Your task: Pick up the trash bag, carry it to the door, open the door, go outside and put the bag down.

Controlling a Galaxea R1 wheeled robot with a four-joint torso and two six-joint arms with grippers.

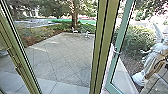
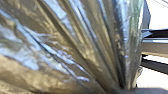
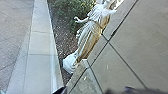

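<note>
The trash bag (image 2: 82, 45) is large, shiny and translucent in the left wrist view, with folds drawn together toward one spot by my left gripper; the fingers there are hidden. In the head view, green frame posts of the doorway (image 1: 103, 47) stand in front of me, with a paved yard behind them. A glass door with a pale green frame (image 1: 122, 37) and a small handle stands at the right of the head view. The right wrist view looks onto the ground outside and a statue.
A pale robed statue (image 1: 152, 60) stands at the right by a bush (image 1: 136, 41). Paving (image 1: 60, 55) stretches out beyond the frame, with white chairs (image 1: 87, 34) at its far end near a tree (image 1: 74, 15).
</note>
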